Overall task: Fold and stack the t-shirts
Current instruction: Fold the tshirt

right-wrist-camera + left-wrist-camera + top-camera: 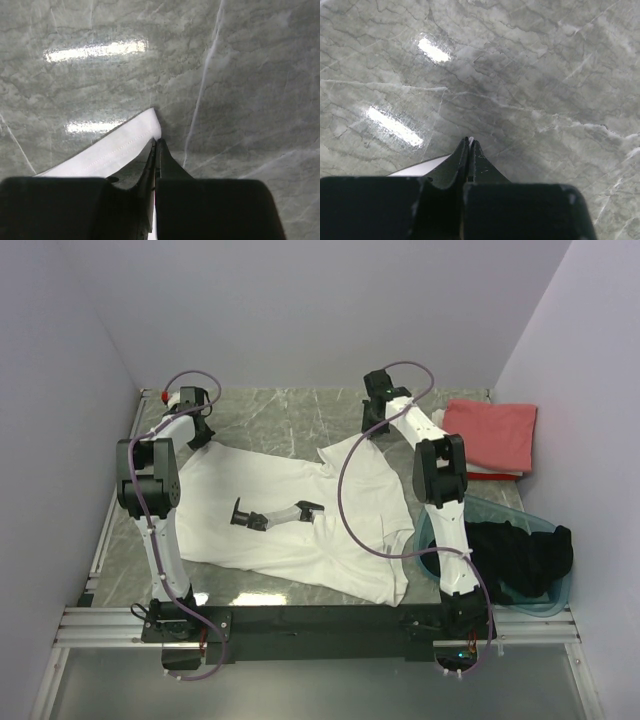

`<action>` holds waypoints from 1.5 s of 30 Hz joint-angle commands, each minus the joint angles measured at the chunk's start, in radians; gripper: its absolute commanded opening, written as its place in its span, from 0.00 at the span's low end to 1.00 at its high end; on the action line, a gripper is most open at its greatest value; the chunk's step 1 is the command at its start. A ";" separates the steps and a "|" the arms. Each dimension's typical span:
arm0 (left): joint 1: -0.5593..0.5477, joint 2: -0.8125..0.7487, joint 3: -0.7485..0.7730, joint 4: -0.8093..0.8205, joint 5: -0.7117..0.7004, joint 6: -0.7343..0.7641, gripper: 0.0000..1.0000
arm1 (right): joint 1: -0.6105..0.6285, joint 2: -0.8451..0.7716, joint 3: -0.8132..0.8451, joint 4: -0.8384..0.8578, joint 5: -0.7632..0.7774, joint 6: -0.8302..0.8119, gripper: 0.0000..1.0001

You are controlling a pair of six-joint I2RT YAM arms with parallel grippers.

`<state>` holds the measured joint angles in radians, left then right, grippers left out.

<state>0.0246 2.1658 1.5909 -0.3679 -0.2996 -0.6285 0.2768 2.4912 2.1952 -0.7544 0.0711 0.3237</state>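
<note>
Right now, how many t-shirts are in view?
5: white shirt spread mid-table; black shirt in the teal tub; pink shirt folded far right, red edge and white edge beneath; more may be hidden.

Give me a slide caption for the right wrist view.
Right gripper shut on a hemmed corner of the white t-shirt, over the marble table.

White arms (166, 540) – black joints, purple cables (343, 485)
</note>
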 commanded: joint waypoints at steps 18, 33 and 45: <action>-0.011 -0.222 -0.124 0.032 -0.038 0.007 0.00 | -0.001 -0.672 -0.616 0.245 -0.068 0.000 0.00; -0.011 -0.356 -0.322 0.086 -0.193 -0.019 0.00 | 0.136 -1.100 -1.074 0.299 0.001 0.075 0.00; -0.011 -0.416 -0.445 0.103 -0.352 -0.020 0.01 | 0.265 -1.344 -1.261 0.193 0.105 0.152 0.00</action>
<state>0.0181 1.8057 1.1580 -0.2913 -0.5716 -0.6399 0.5079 1.1957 0.9569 -0.5228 0.1192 0.4408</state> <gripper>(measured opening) 0.020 0.008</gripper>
